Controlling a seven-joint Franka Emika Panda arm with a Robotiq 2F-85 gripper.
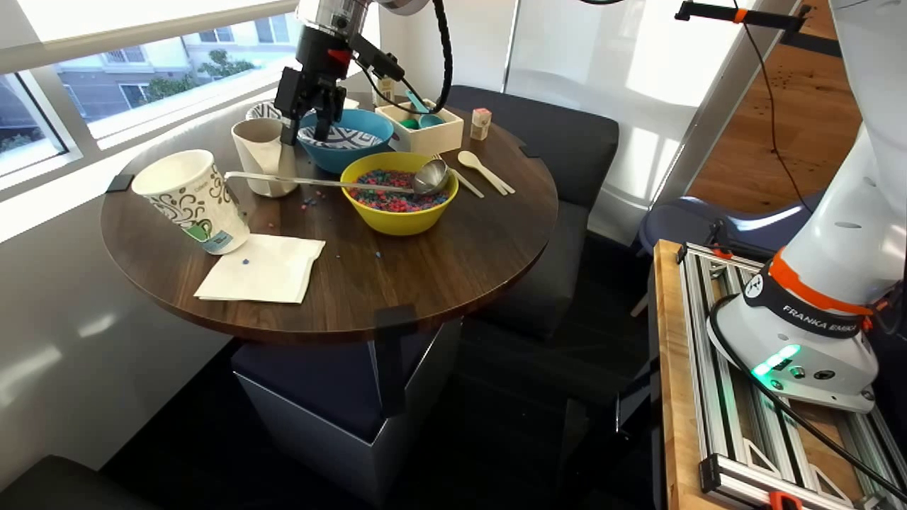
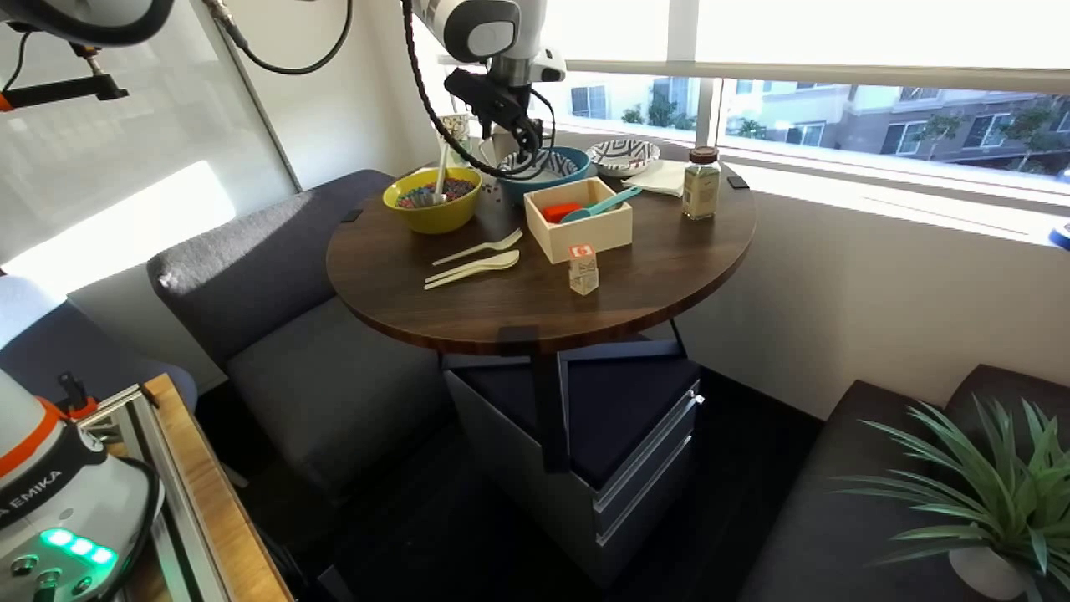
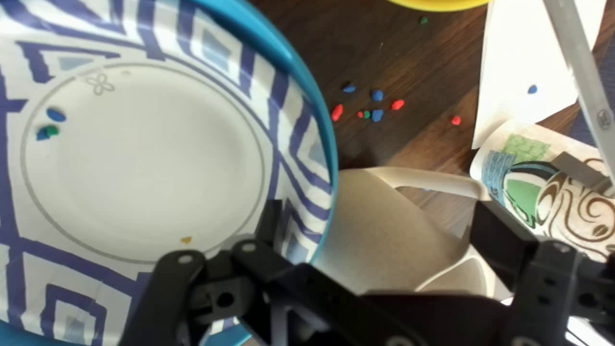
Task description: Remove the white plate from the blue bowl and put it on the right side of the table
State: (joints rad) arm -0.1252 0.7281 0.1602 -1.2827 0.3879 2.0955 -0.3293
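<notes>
The white plate (image 3: 144,163), with dark blue pattern round its rim, lies inside the blue bowl (image 3: 328,139) in the wrist view. A few coloured bits lie on it. In both exterior views the plate (image 1: 347,138) (image 2: 552,165) sits in the blue bowl (image 1: 327,157) (image 2: 577,164) at the back of the brown table (image 1: 439,265). My gripper (image 3: 379,209) is open with nothing held. One finger is over the plate's inner edge, the other over the beige pitcher. The bowl's rim lies between them. In an exterior view the gripper (image 1: 305,131) is at the bowl's pitcher side.
The beige pitcher (image 1: 266,152) stands close beside the blue bowl. A yellow bowl (image 1: 397,223) with coloured bits and a ladle (image 1: 430,177) is in front. A tilted paper cup (image 1: 198,202), napkins (image 1: 262,273), wooden box (image 2: 589,234), jar (image 2: 700,188) and another patterned dish (image 2: 623,157) surround it.
</notes>
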